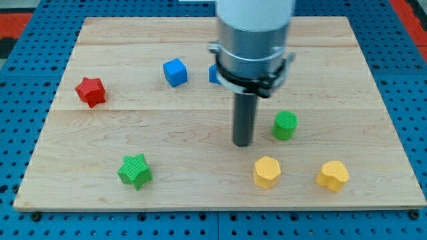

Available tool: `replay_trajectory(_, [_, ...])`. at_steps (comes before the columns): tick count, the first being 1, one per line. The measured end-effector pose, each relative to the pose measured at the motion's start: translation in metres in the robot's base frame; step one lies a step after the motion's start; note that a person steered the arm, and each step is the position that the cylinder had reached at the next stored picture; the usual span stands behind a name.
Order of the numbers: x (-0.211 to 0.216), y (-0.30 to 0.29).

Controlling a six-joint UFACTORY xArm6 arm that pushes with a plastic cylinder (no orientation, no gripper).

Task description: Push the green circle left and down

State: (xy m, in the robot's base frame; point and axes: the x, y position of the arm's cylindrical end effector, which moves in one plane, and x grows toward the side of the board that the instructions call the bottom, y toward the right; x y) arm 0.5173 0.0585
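The green circle [285, 125], a short green cylinder, stands on the wooden board [200, 193] right of centre. My tip [242, 143] is the lower end of the dark rod. It rests on the board just left of the green circle and slightly lower, with a small gap between them. The arm's grey and white body [253, 40] hangs over the board's top centre.
A blue cube [175, 72] sits at upper left of centre. A second blue block [213, 74] is mostly hidden behind the arm. A red star [91, 91] is at left, a green star [135, 171] at lower left. A yellow hexagon [267, 172] and a yellow heart-like block [332, 175] lie below the circle.
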Motion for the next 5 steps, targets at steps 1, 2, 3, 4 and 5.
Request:
replay_trajectory(1, [0.025,0.070])
replay_trajectory(2, [-0.009,0.121])
replay_trajectory(3, [-0.042,0.105])
replay_trajectory(4, [-0.056,-0.001])
replay_trajectory(5, [-0.051,-0.045])
